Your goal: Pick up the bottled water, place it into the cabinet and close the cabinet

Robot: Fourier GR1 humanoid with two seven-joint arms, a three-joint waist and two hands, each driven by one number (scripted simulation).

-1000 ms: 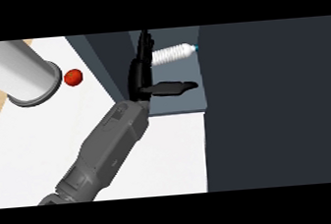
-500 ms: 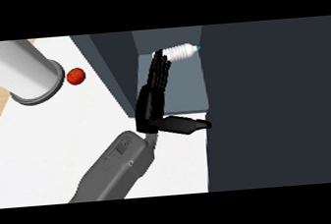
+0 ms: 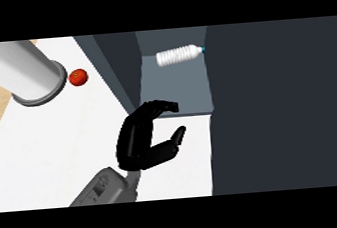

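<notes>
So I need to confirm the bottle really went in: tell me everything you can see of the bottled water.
The bottled water is a small, pale, whitish bottle with a ribbed body and a tiny blue-green cap at its right end. It looks like plastic. It lies on its side, tilted slightly, on the grey floor inside the open cabinet, near the back, its cap end beside the dark door panel. No hand touches it; the one hand in view sits apart from it at the cabinet's front edge, fingers curled and holding nothing.

1 head view, steeply down, counter [image 3: 48, 145] close
</notes>
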